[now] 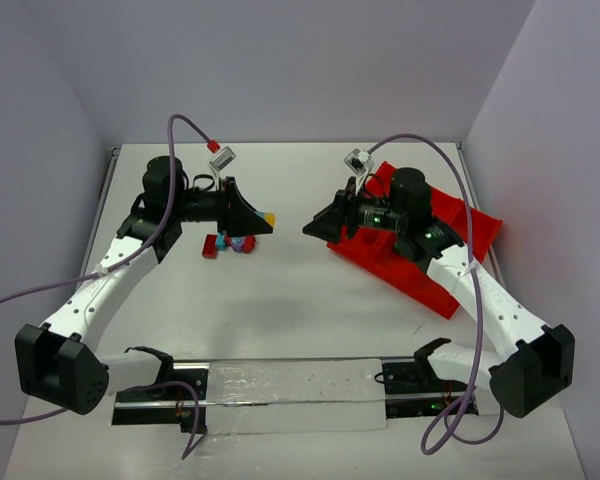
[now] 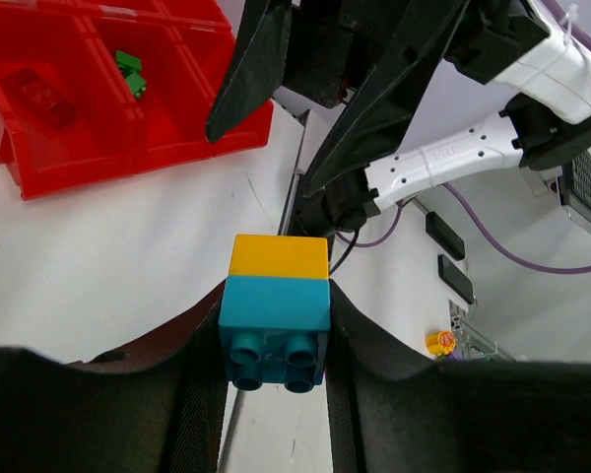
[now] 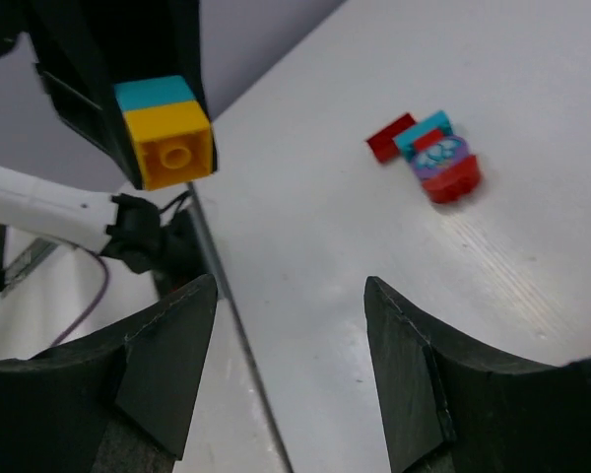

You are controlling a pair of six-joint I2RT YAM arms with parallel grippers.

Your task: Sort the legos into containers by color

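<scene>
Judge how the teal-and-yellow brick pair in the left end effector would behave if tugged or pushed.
The brick pair looks like rigid, hard plastic, so it probably won't flex. Only the teal half seems clamped by the left end effector, so a pull on the yellow half would likely split it at the seam. Its glossy flat sides might slip under a sideways push.
</scene>
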